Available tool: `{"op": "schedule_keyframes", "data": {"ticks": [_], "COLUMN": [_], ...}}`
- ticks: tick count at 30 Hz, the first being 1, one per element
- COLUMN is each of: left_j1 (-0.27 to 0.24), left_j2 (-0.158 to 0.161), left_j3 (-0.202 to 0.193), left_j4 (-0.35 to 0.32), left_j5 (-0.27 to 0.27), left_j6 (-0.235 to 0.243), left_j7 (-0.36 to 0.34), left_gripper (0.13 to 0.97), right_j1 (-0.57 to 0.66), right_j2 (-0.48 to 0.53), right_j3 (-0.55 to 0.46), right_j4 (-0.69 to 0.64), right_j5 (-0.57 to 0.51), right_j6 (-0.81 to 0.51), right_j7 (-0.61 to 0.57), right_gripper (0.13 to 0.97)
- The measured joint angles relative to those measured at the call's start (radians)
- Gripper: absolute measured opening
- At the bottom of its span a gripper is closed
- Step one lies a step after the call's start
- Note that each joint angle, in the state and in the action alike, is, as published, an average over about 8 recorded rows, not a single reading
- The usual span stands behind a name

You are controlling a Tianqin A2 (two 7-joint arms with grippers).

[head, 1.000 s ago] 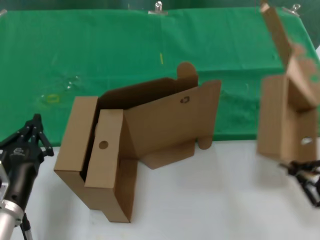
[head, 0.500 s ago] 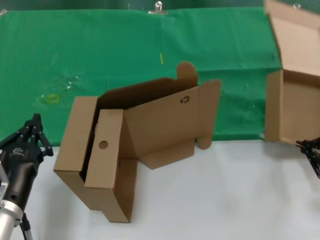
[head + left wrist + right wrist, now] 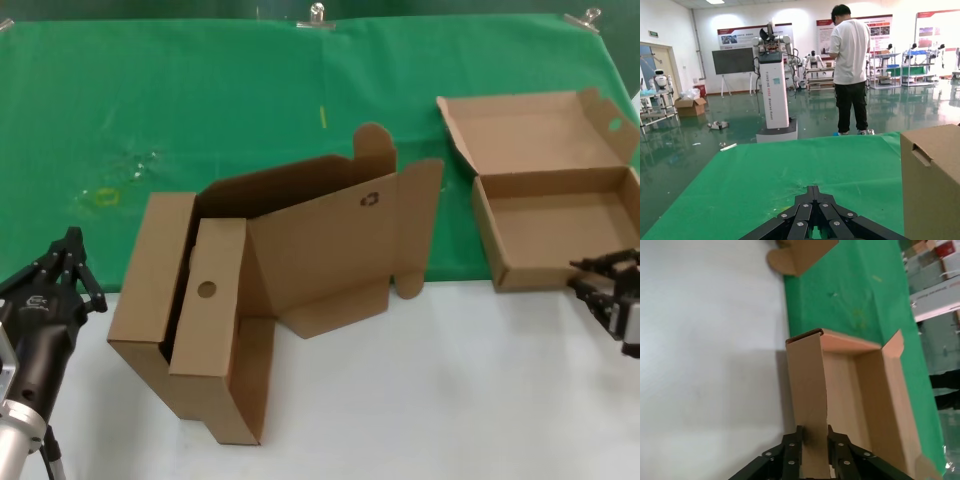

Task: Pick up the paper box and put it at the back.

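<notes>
Head view, left to right: left gripper (image 3: 68,262) parked low at the counter (image 3: 400,400) edge, fingers together, empty. Clustered boxes (image 3: 270,290) mid-counter, small recycling mark only, no readable writing. Paper box (image 3: 545,190) lying open on the green cloth (image 3: 200,110); right gripper (image 3: 814,439) pinching its front wall. Likely light, thin, bendable; best held by a wall.
</notes>
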Motion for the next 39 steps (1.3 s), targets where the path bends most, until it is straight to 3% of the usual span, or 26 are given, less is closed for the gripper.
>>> {"op": "schedule_keyframes", "data": {"ticks": [8,16,20,23,28,32,39], "left_j1": [0.0,0.0,0.0,0.0,0.0,0.0,0.0], "left_j2": [0.0,0.0,0.0,0.0,0.0,0.0,0.0], "left_j3": [0.0,0.0,0.0,0.0,0.0,0.0,0.0], "left_j4": [0.0,0.0,0.0,0.0,0.0,0.0,0.0], "left_j5": [0.0,0.0,0.0,0.0,0.0,0.0,0.0], "left_j6": [0.0,0.0,0.0,0.0,0.0,0.0,0.0], "left_j7": [0.0,0.0,0.0,0.0,0.0,0.0,0.0], "left_gripper": [0.143,0.153,0.16,0.16,0.213,0.245,0.382], "right_j1": [-0.056,-0.274,-0.293,-0.291,-0.294,-0.298,-0.304], "right_j2": [0.037,0.085,0.073,0.059,0.03,0.004,-0.042], "right_j3": [0.028,0.233,0.253,0.245,0.24,0.235,0.228], "right_j4": [0.095,0.346,0.369,0.367,0.371,0.376,0.384], "right_j5": [0.074,0.282,0.306,0.304,0.31,0.315,0.325], "right_j6": [-0.005,-0.079,-0.075,-0.056,-0.021,0.009,0.063], "right_j7": [-0.007,-0.064,-0.06,-0.04,-0.004,0.027,0.082], "right_gripper": [0.273,0.44,0.44,0.524,0.663,0.728,0.847]}}
